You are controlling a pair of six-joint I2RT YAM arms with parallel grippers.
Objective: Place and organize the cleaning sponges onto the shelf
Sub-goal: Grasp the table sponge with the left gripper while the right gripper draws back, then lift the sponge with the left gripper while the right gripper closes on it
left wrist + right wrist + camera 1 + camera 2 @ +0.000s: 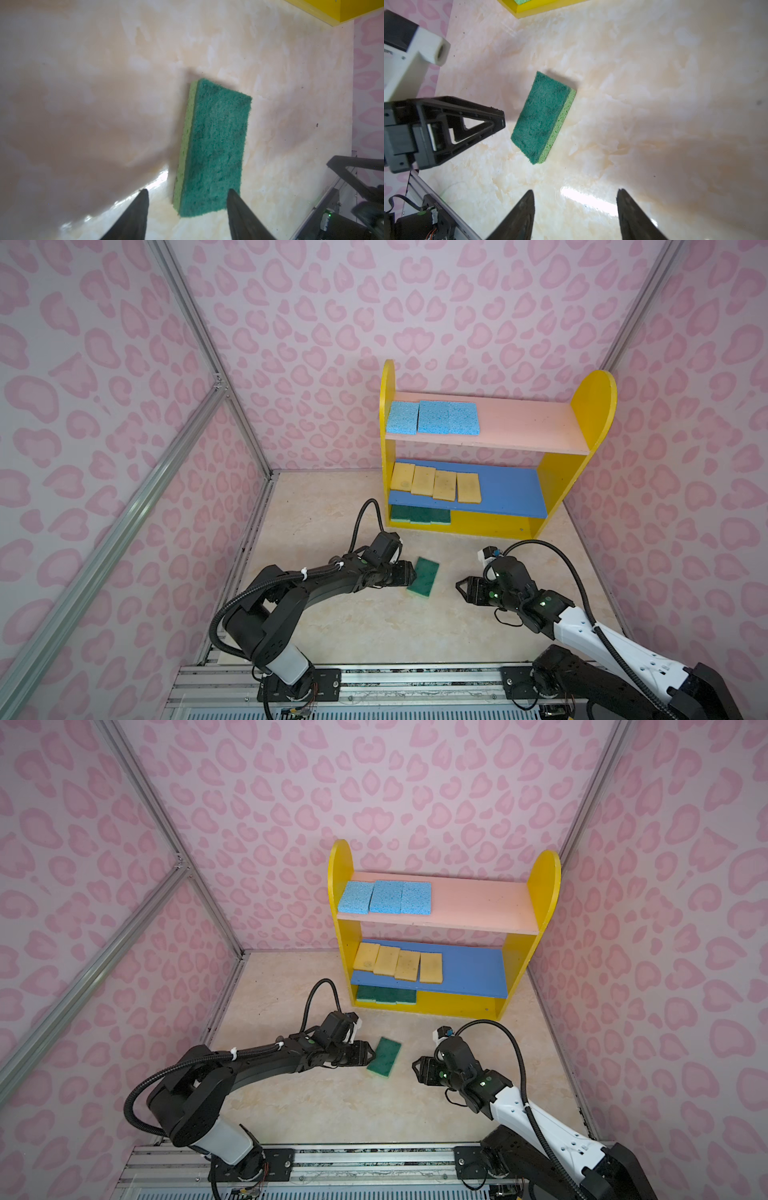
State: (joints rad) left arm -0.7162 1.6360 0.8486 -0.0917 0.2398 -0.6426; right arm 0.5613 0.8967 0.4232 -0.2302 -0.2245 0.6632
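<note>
On the pale marbled floor (374,626), in front of the shelf (594,406), 1 green sponge (423,576) lies flat, scouring side up and at a slant to the shelf's front. Just beside it sits the left gripper (412,573), its jaws partly apart and clamped on nothing. In the left wrist view 1 finger (239,207) overlaps a corner of the sponge; whether it touches, I cannot tell. The right gripper (459,587) hangs near the sponge's other side but clear of it, jaws likewise spread and empty. Up on the shelf, each set sits at the left end: 3 blue sponges (432,418) on the pink board, 4 yellow sponges (434,486) on the blue board, and 3 dark green pads (419,515) on the yellow base.
</note>
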